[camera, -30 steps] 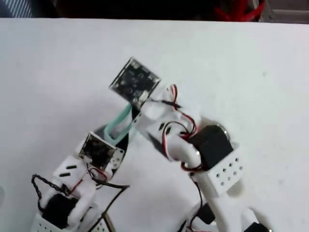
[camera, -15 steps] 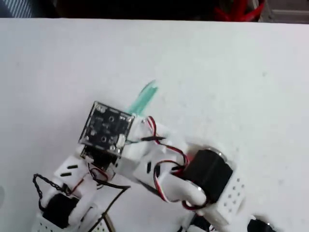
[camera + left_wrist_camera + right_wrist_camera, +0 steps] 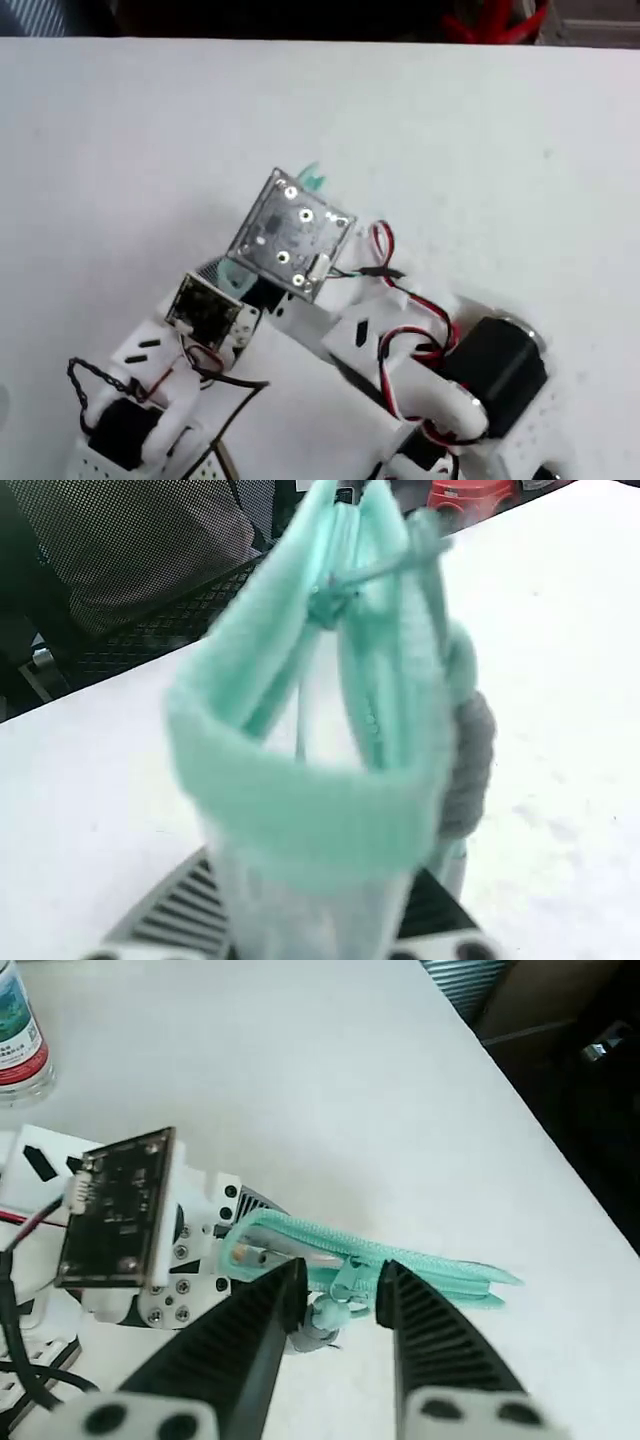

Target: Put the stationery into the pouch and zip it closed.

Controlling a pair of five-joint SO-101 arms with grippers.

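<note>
A white table [image 3: 480,120], dark room behind. The left gripper [image 3: 238,1248] pinches one end of the mint pouch [image 3: 400,1268], holding it out over the tabletop. The right gripper [image 3: 340,1278] is open a little, straddling what looks like the zip pull [image 3: 348,1280]. It's soft, light fabric, I'd judge.

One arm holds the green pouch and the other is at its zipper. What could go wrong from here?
The zipper pull is small, and the right jaws stand open on either side of it. When they close they could miss it or pinch the fabric of the pouch instead. The left jaws grip the pouch at one end only, so a tug on the zipper might twist it or drag it loose.
</note>
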